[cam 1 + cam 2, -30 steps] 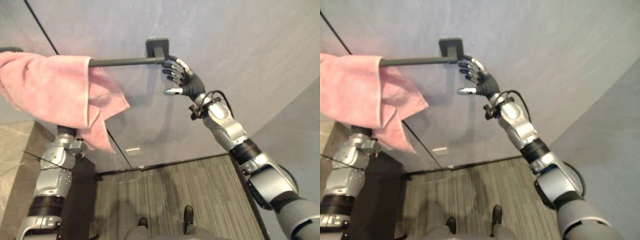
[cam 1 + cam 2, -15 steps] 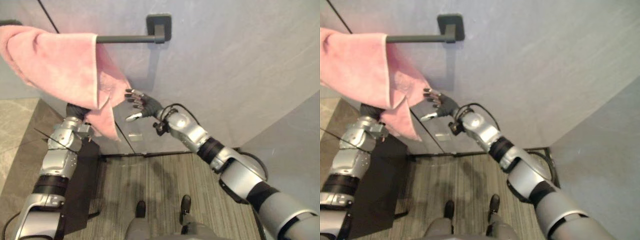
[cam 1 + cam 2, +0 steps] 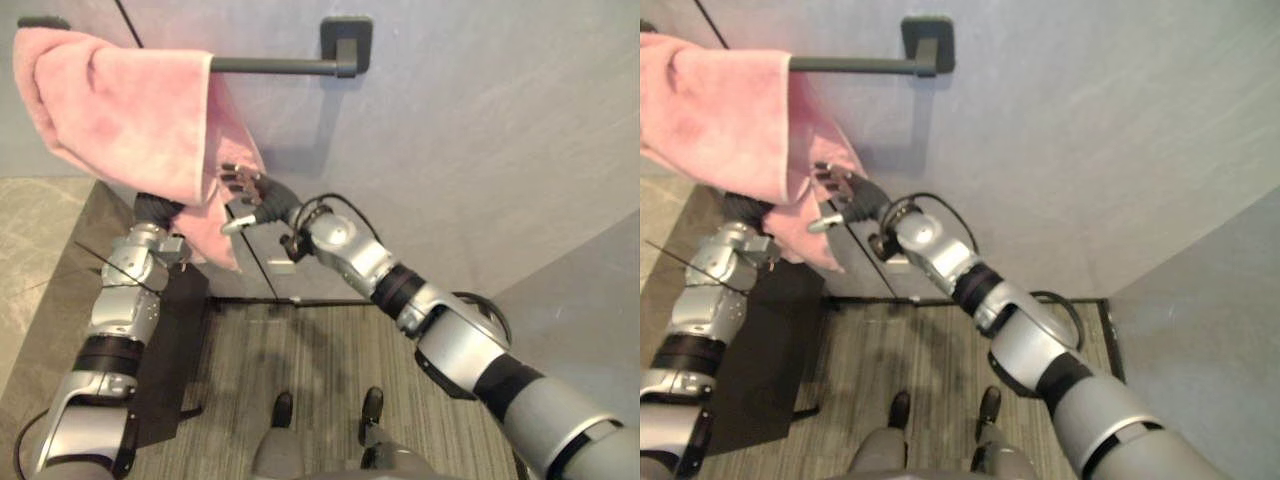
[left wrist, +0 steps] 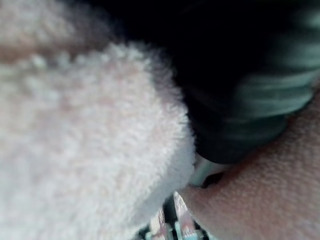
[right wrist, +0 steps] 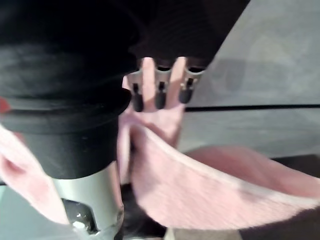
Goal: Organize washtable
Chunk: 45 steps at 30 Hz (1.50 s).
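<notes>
A pale grey-blue smooth wall [image 3: 480,130] fills the back of the scene and meets a second, plainer grey wall [image 3: 590,330] on the right. A small pale rectangular plate [image 3: 281,266] sits low on the back wall. A thin dark skirting strip [image 3: 330,301] lines its foot, above a grey striped carpet floor [image 3: 320,360]. On the left, a flat black panel [image 3: 185,350] lies beside a beige stone-like surface [image 3: 40,250].

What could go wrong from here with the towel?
The pink towel hangs bunched at one end of the bar; a pull from the right hand at its hanging edge could drag it off. The left hand sits under the cloth and might snag it when withdrawing.
</notes>
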{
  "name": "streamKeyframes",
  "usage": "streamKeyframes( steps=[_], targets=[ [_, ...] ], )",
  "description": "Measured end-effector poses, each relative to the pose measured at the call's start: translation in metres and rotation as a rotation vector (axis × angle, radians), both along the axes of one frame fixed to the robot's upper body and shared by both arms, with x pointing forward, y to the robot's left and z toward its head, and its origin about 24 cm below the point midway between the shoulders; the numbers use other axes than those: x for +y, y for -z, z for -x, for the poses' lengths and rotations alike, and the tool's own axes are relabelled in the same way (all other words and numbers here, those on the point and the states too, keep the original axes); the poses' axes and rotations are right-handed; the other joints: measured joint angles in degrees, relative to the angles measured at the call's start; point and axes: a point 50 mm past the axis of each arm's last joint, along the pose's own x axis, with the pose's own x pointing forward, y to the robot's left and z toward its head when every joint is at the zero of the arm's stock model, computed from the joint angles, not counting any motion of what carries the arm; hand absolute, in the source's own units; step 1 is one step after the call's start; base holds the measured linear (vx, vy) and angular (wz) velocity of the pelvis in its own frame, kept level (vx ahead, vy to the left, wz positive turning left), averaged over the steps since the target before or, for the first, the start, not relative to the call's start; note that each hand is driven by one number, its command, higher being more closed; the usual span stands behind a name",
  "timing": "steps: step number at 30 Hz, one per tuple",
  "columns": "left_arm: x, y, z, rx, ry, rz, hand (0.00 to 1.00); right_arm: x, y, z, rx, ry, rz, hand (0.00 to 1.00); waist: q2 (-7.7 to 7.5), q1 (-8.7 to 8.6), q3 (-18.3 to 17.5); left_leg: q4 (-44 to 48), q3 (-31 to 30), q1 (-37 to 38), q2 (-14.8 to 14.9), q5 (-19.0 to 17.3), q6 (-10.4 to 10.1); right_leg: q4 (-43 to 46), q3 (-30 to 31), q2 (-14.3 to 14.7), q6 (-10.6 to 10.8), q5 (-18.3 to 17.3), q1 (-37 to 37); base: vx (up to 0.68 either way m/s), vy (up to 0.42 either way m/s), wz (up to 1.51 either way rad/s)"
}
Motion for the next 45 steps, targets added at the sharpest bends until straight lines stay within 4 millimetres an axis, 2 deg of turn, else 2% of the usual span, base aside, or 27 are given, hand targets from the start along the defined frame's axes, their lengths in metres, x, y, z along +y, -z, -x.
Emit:
streamKeyframes(
  steps=[3, 7, 10, 14, 19, 28, 35, 45],
  targets=[
    [0.000, 0.000, 0.000, -0.002, 0.001, 0.000, 1.00, -0.006, -0.016, -0.009, -0.028, 0.054, -0.020, 0.00, -0.01, 0.49, 0.09, -0.11, 0.00, -0.23, 0.00, 0.28, -0.10, 0.02, -0.05, 0.01, -0.03, 0.03, -0.42, 0.03, 0.062, 0.00],
    [-0.001, -0.001, 0.000, -0.003, 0.003, 0.000, 1.00, -0.023, -0.045, -0.023, -0.073, 0.153, -0.077, 0.00, -0.10, 0.64, 1.23, -0.12, -0.13, -0.32, -0.06, 0.49, 0.12, 0.19, -0.25, -0.04, -0.04, 0.04, -0.42, 0.03, 0.062, 0.01],
    [-0.002, 0.000, 0.000, -0.003, 0.005, 0.004, 1.00, -0.035, -0.059, -0.029, -0.100, 0.198, -0.096, 0.00, -0.14, 0.73, 1.55, -0.19, -0.43, -0.39, -0.06, 0.49, 0.13, 0.21, -0.36, -0.02, -0.04, 0.04, -0.41, 0.03, 0.067, 0.03],
    [-0.002, 0.000, -0.001, -0.004, 0.007, 0.005, 1.00, -0.034, -0.063, -0.029, -0.099, 0.199, -0.106, 0.00, -0.17, 0.71, 1.69, -0.20, -0.45, -0.39, -0.06, 0.49, 0.13, 0.20, -0.33, 0.01, -0.04, 0.04, -0.41, 0.02, 0.069, 0.00],
    [-0.008, -0.005, -0.005, -0.016, 0.027, -0.002, 1.00, -0.030, -0.079, -0.027, -0.118, 0.183, -0.137, 0.00, -0.36, 0.79, 2.63, -0.25, -0.63, -0.51, -0.03, 0.55, 0.07, 0.00, -0.45, 0.01, -0.05, 0.05, -0.44, -0.01, 0.060, 0.03],
    [-0.020, -0.018, -0.013, -0.046, 0.067, -0.020, 1.00, -0.018, -0.083, -0.021, -0.125, 0.143, -0.137, 0.00, -0.44, 0.70, 2.87, -1.31, -0.97, -1.42, 0.03, 1.35, -0.06, 0.21, -0.84, 0.08, -0.13, 0.12, -1.75, 0.02, 0.061, 0.01],
    [-0.021, -0.011, -0.016, -0.018, 0.058, -0.013, 1.00, -0.007, -0.076, -0.015, -0.133, 0.088, -0.087, 0.00, -1.30, 0.73, 3.63, -1.32, -0.86, -1.34, 0.02, 1.34, -0.06, 0.21, -0.74, 0.07, -0.12, 0.12, -1.73, 0.02, 0.065, -0.01],
    [-0.025, -0.008, -0.017, -0.015, 0.053, 0.009, 1.00, 0.001, -0.075, -0.011, -0.132, 0.067, -0.083, 0.00, -1.33, 0.80, 3.64, -1.31, -1.19, -1.07, 0.04, 1.35, -0.06, 0.20, -0.96, 0.08, -0.13, 0.12, -1.22, 0.00, 0.019, 0.00]
  ],
)
